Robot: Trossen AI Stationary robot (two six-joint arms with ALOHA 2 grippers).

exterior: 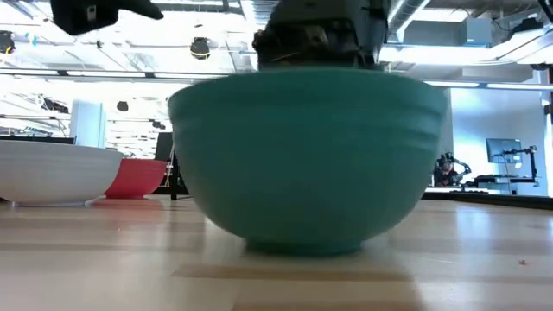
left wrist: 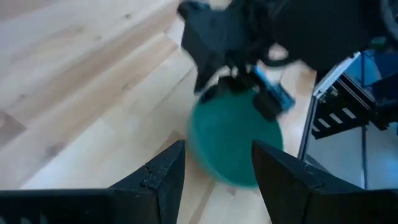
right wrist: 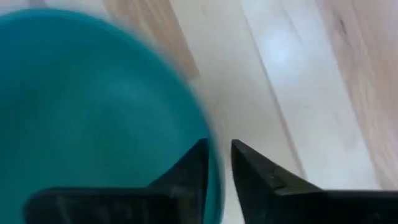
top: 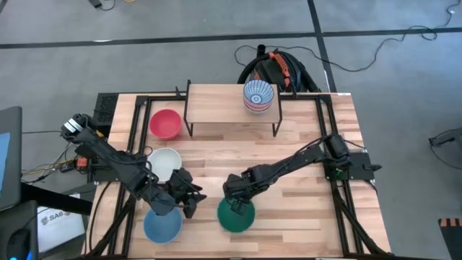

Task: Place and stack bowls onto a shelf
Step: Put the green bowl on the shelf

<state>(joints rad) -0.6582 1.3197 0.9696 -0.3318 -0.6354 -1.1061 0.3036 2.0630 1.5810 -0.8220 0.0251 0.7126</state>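
Note:
The green bowl (top: 237, 218) (exterior: 307, 160) stands upright on its base on the table near the near edge. My right gripper (top: 234, 201) (right wrist: 217, 146) is at its far rim, closing on it. My left gripper (top: 193, 196) (left wrist: 217, 149) hovers open just left of the green bowl (left wrist: 233, 140), above bare table and right of the light blue bowl (top: 162, 225). The shelf (top: 216, 101) stands at the far side and carries a blue-white striped bowl (top: 258, 94) stacked on a pink one. The red bowl (top: 164, 123) and white bowl (top: 165, 162) sit on the table. My right gripper is closing on the green bowl's rim (right wrist: 202, 121), on the far side of the bowl. One finger (right wrist: 193, 165) is inside the bowl and the other (right wrist: 255, 168) outside, coming from above and pointing down. The bowl's base rests on the table (exterior: 302, 246).
The table's black frame rails (top: 328, 144) run along both sides. A black and orange bundle (top: 278, 68) lies behind the shelf. Bare wood lies between the shelf and the green bowl (top: 238, 155). The left part of the shelf top is bare.

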